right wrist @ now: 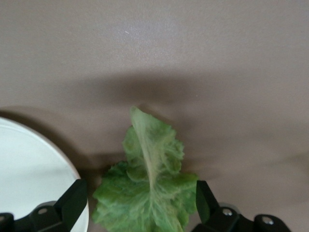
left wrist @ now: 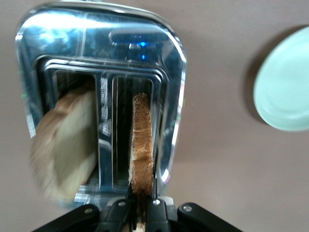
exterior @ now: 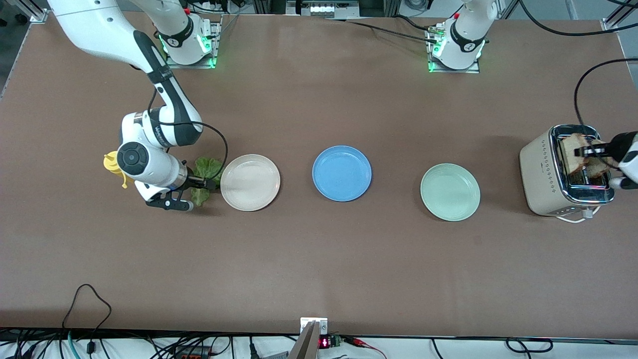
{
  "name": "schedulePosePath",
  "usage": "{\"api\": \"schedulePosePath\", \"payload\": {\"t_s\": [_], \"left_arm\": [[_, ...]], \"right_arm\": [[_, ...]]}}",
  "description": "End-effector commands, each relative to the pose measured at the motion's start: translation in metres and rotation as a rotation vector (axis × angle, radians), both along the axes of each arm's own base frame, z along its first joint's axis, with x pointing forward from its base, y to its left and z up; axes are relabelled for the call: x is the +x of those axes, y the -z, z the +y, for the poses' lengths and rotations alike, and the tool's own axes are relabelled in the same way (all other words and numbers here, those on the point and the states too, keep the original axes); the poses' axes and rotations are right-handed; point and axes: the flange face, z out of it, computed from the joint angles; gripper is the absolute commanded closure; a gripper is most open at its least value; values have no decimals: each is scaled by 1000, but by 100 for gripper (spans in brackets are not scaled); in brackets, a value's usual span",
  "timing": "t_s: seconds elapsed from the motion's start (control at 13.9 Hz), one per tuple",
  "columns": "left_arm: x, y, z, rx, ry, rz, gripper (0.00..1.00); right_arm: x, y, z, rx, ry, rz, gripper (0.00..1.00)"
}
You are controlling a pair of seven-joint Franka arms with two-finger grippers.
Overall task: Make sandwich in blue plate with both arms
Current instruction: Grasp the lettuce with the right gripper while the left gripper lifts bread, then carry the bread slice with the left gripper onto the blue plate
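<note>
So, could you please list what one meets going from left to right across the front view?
Yellow object → right gripper over the lettuce leaf → cream plate → blue plate → mint-green plate → toaster → left gripper, shut on a bread slice.

blurred: loose bread slice (left wrist: 65, 147) | cut off: mint-green plate (left wrist: 285, 87) | half-hidden: yellow object (exterior: 113, 167)
</note>
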Motion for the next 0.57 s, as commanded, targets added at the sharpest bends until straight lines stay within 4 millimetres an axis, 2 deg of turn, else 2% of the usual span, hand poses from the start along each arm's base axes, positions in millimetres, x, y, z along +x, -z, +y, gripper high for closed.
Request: {"api": "schedulePosePath", "payload": {"t_s": [0.0, 0.07, 0.29, 0.36, 0.5], "left_arm": [[9, -86, -33, -18, 88, 4, 99], [8, -97, -46, -57, 152, 20, 99], [13, -92, -98, -162, 233, 42, 99], [13, -84, -113, -217, 241, 49, 99], [15, -52, -149, -356, 205, 78, 99]], "right_arm": [[-1, 14, 1, -6, 3, -15, 0], [-2, 17, 0, -6, 4, -12, 0], [-1, 28, -2, -6, 9, -13, 0], [-2, 33, -2, -6, 9, -10, 0], [-2, 33, -2, -6, 9, -10, 0]]}}
